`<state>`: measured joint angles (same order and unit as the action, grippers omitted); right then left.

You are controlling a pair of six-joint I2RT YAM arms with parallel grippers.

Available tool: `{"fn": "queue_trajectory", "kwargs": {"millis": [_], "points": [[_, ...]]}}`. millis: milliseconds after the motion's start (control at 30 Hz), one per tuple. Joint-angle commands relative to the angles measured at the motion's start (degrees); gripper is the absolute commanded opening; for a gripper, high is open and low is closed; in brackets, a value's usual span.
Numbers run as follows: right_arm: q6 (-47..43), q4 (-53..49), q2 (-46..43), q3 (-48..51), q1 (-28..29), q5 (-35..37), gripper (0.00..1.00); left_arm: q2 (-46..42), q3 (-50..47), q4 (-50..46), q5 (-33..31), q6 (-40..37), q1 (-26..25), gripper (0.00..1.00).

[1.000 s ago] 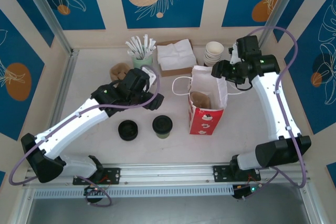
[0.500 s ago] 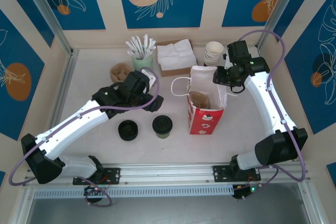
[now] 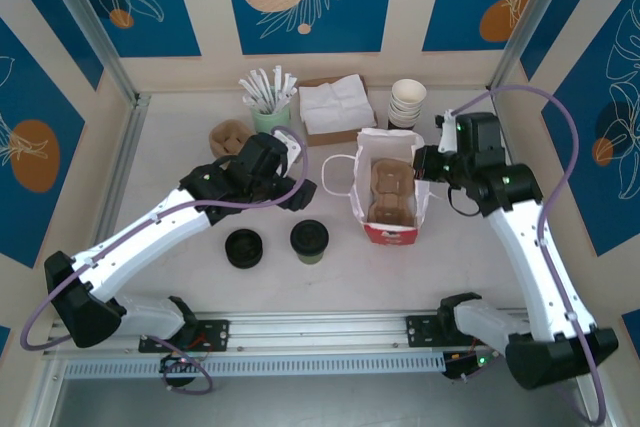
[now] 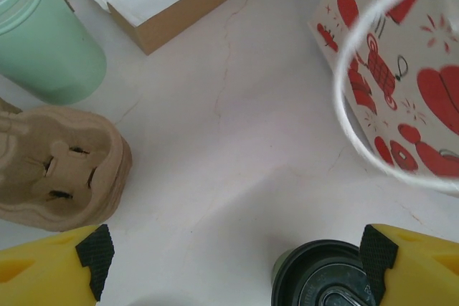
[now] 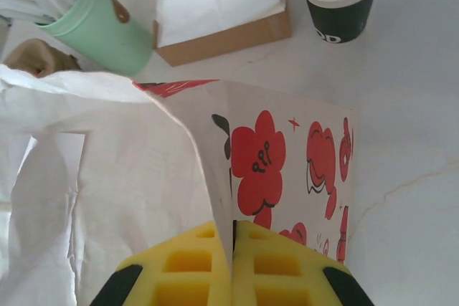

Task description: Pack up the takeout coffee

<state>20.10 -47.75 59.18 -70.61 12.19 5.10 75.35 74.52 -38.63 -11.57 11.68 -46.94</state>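
The takeout coffee (image 3: 309,239), a dark green cup with a black lid, stood on the surface (image 3: 330,287) at about 8 o'clock from the red-and-white paper bag (image 3: 392,234). The left tool (image 3: 296,193) hung wide open at the cup's 11 o'clock. The right tool (image 3: 428,163) was pinched shut on the bag's 3 o'clock edge.
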Motion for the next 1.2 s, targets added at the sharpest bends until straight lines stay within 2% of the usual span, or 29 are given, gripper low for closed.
{"fn": "queue_trajectory", "kwargs": {"millis": [0,167,333,467,667,900,1033,1167], "points": [[0.5,7.6,-4.2,5.3,0.6,-2.3,0.00,0.9,1.3,1.5,1.2,-0.7,0.5,0.90],[-1.7,13.5,-10.0,11.3,0.6,-4.6,0.00,1.6,2.1,1.7,1.5,-1.0,0.6,0.90],[-3.3,15.2,-11.9,12.4,0.7,-6.8,0.00,1.8,2.1,2.4,1.7,-1.2,0.6,0.90],[-3.5,15.9,-13.3,13.0,0.8,-5.9,0.00,1.7,1.6,2.8,1.7,-1.5,0.6,0.91],[-1.1,13.1,-12.1,11.8,0.8,-4.2,0.00,1.6,1.1,3.4,2.3,-1.9,0.6,0.91],[8.8,3.8,-6.9,5.3,0.2,-0.1,0.00,2.2,0.8,1.9,3.0,-0.1,0.6,0.91],[14.1,-1.7,-3.0,1.4,-1.0,0.1,0.00,1.1,-2.0,1.8,3.6,2.0,0.5,0.92],[15.7,-2.1,-2.0,1.2,-2.0,-0.7,0.00,0.4,-4.8,0.9,3.3,3.5,-0.7,0.91]]}}
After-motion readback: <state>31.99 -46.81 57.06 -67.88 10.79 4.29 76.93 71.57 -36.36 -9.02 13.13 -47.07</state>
